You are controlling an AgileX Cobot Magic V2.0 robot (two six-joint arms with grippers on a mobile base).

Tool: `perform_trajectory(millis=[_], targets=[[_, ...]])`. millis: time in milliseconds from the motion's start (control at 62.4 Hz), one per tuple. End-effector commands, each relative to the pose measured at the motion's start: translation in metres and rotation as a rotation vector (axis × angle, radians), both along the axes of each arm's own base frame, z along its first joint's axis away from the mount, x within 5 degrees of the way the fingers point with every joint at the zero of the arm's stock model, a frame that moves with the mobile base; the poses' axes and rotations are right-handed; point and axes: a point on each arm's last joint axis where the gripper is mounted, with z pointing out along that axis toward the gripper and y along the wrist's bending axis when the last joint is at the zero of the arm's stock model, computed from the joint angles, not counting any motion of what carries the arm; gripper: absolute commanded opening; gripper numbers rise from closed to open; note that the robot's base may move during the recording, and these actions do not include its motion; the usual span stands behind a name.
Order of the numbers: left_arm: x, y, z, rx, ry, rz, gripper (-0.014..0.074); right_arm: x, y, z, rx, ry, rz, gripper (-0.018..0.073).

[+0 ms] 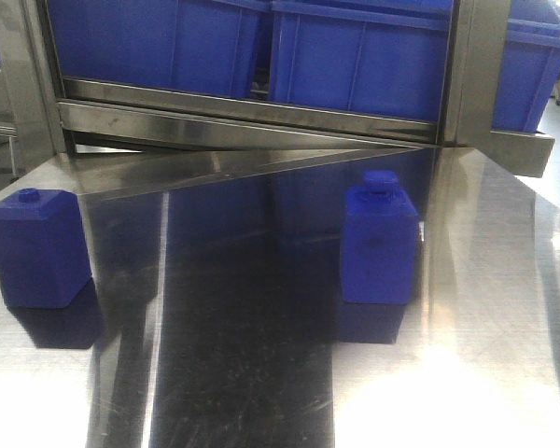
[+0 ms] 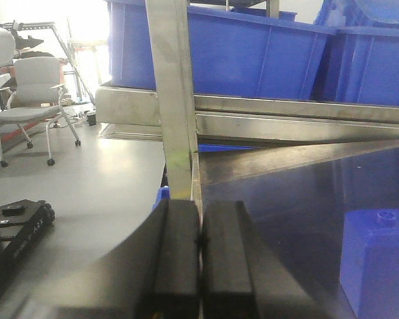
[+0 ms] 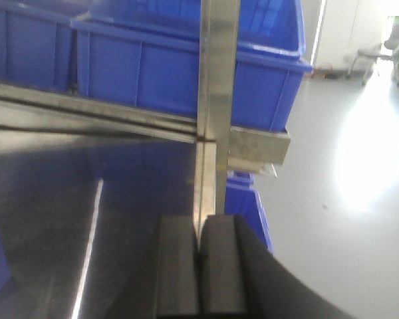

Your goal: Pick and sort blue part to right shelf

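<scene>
**A:** Start at the left. How is the left claw (image 2: pixel 201 222)?

**B:** Its pads are pressed together with nothing between them. Low to its right on the desk (image 1: pixel 261 373) sits the squat blue block (image 2: pixel 379 262) with the round knob. That one isn't ours.

**A:** And the blue part (image 1: pixel 380 238)?

**B:** It's farther right again, upright on the desk, long axis vertical and cap on top. I judge it lies to the left of the right claw (image 3: pixel 199 229), which is also pressed together and empty.

**A:** So the right arm is nearer?

**B:** Probably, though it must spread first. The right shelf (image 1: pixel 261 112) and its blue bins (image 1: pixel 355 65) stand beyond both claws.
</scene>
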Motion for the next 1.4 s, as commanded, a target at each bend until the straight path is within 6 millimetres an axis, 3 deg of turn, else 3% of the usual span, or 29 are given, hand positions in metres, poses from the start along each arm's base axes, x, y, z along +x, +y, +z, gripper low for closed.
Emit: perform_trajectory(millis=[0, 144, 257, 369, 529, 657, 770, 834, 1042, 1379], targets=[[-0.001, 0.0, 0.001, -0.013, -0.088, -0.004, 0.0134, 0.006, 0.0, 0.03, -0.02, -0.036, -0.003, 0.005], [-0.001, 0.0, 0.001, -0.013, -0.088, -0.004, 0.0134, 0.021, 0.001, 0.051, 0.0, 0.007, -0.004, 0.005], [-0.001, 0.0, 0.001, -0.013, -0.088, -0.004, 0.0134, 0.035, 0.001, 0.058, 0.113, 0.075, -0.013, 0.005], [-0.001, 0.0, 0.001, -0.013, -0.088, -0.004, 0.0134, 0.051, 0.001, 0.057, 0.196, 0.195, -0.035, 0.005], [-0.001, 0.0, 0.001, -0.013, -0.088, -0.004, 0.0134, 0.072, 0.004, 0.048, 0.136, 0.383, -0.04, 0.0066], [-0.001, 0.0, 0.001, -0.013, -0.088, -0.004, 0.0134, 0.086, 0.01, 0.044, 0.125, 0.47, -0.019, 0.0216], [-0.001, 0.0, 0.001, -0.013, -0.088, -0.004, 0.0134, 0.098, 0.017, 0.042, 0.109, 0.517, 0.019, 0.0497], [-0.001, 0.0, 0.001, -0.013, -0.088, -0.004, 0.0134, 0.104, 0.023, 0.043, 0.098, 0.552, 0.044, 0.0613], [-0.001, 0.0, 0.001, -0.013, -0.088, -0.004, 0.0134, 0.126, 0.047, 0.058, 0.092, 0.733, 0.084, 0.0596], [-0.001, 0.0, 0.001, -0.013, -0.088, -0.004, 0.0134, 0.179, 0.102, 0.072, 0.128, 1.096, 0.002, 0.0596]])
